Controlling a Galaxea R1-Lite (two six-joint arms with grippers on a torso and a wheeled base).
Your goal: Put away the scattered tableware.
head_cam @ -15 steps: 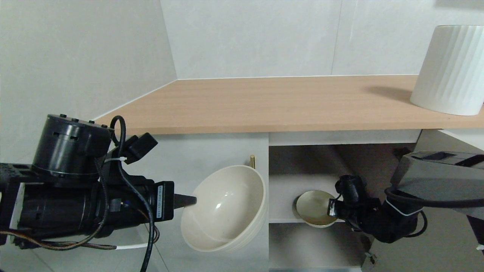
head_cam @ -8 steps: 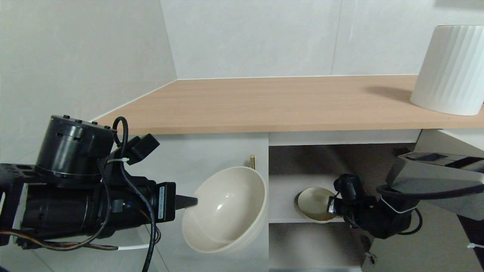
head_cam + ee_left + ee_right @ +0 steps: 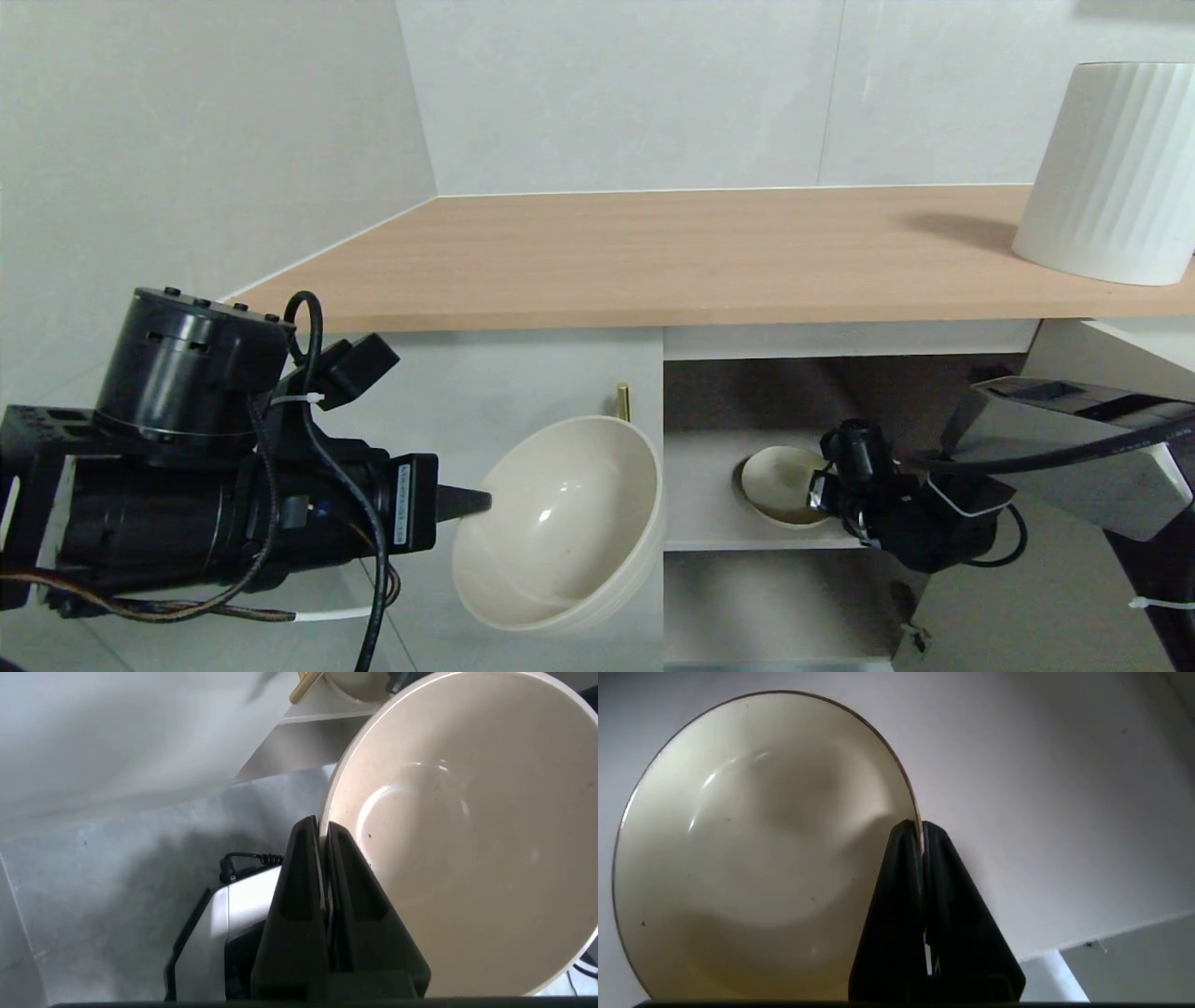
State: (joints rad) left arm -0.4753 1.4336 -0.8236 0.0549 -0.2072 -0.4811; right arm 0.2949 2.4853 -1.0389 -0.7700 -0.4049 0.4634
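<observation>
A large cream bowl hangs tilted in front of the shut cabinet door, my left gripper shut on its rim. The left wrist view has the same cream bowl with its rim pinched by the left gripper. A smaller beige bowl is inside the open cabinet, just above the shelf, held at its rim by my right gripper. From the right wrist, the beige bowl is over the pale cabinet shelf, the right gripper shut on its edge.
A wooden countertop runs above the cabinet, with a white ribbed container at its right end. A brass knob sticks out of the shut door beside the large bowl. A lower shelf space lies beneath.
My right gripper has carried the beige bowl deeper into the cabinet over the shelf. The left gripper with the cream bowl has barely moved.
</observation>
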